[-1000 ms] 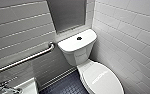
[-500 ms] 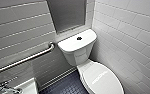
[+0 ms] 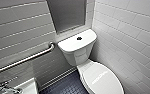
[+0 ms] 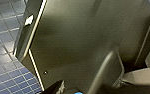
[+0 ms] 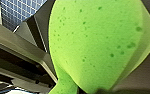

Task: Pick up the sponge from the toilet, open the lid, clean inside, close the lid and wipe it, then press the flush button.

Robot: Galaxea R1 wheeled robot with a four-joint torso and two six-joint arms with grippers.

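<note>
The sponge (image 5: 96, 42) sat pinched at its narrow end in the right tool (image 5: 91, 90). The toilet (image 3: 77, 51) stood in the tiled corner, lid (image 3: 102, 78) down, a grab bar (image 3: 28, 58) beside it. Whether the left tool (image 4: 71, 90) was open or closed could not be told.

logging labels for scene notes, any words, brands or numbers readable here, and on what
Nothing here can be read.
lid: a faint pale printed mark, too blurred to read.
toilet tank: no lettering seen, just a dark button.
sponge: no print on the side shown.
</note>
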